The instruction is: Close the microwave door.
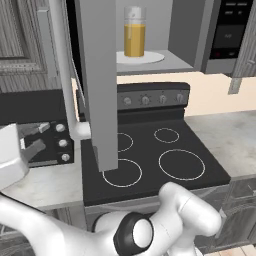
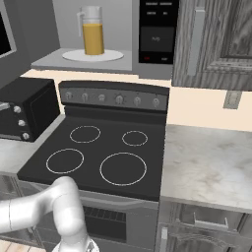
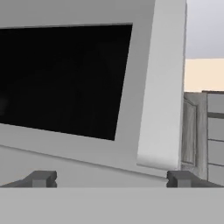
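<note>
The microwave (image 1: 186, 35) hangs above the stove with its grey interior exposed. Its door (image 1: 97, 85) is swung wide open and stands edge-on over the cooktop, the long pale bar handle (image 1: 64, 70) on its left face. The hand view shows the door's black glass window (image 3: 65, 78) close up, with the handle (image 3: 164, 83) to its right. My gripper (image 1: 36, 138) is left of the door, low on its outer face, fingers spread and open with nothing between them (image 3: 111, 179). The black button panel (image 2: 157, 32) is on the right.
A glass pitcher of orange liquid (image 1: 134, 32) stands on the white turntable plate (image 2: 92, 55) inside. A black toaster oven (image 2: 27, 108) sits on the counter left of the stove (image 2: 98, 152). Marble counter (image 2: 206, 167) lies to the right under wooden cabinets (image 2: 216, 39).
</note>
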Robot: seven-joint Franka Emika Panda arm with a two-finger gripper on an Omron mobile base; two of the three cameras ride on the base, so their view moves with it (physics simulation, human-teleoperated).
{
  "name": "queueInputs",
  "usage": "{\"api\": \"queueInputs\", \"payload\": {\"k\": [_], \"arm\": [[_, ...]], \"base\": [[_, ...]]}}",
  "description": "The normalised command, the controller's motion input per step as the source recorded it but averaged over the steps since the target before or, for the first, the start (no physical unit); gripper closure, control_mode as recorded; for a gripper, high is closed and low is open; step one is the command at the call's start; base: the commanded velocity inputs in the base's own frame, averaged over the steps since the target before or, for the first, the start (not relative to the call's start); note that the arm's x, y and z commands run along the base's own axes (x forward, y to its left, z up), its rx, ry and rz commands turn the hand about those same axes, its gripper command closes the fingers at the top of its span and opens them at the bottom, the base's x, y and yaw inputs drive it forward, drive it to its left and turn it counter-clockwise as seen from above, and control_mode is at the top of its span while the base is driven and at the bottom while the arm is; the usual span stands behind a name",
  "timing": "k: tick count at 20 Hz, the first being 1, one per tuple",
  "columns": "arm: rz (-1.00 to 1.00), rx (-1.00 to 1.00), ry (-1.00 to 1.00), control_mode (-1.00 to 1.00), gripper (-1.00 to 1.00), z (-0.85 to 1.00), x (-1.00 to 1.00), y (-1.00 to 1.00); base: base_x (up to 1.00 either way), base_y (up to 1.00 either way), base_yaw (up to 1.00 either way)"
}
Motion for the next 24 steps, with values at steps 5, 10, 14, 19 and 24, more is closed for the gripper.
{"api": "queueInputs", "payload": {"k": [5, 10, 14, 19, 24], "arm": [[-0.01, 0.04, -0.04, -1.00, -1.00, 0.34, -0.17, -0.01], [-0.05, 0.06, -0.06, -1.00, -1.00, 0.28, -0.43, -0.13], [-0.05, 0.06, -0.01, -1.00, -1.00, 0.17, -0.11, -0.12], [-0.01, 0.05, 0.03, -1.00, -1.00, 0.08, 0.00, -0.24], [-0.02, 0.08, 0.05, -1.00, -1.00, 0.02, -0.02, -0.45]], "base": [[0.00, 0.00, 0.00], [0.00, 0.00, 0.00], [0.00, 0.00, 0.00], [0.00, 0.00, 0.00], [0.00, 0.00, 0.00]]}}
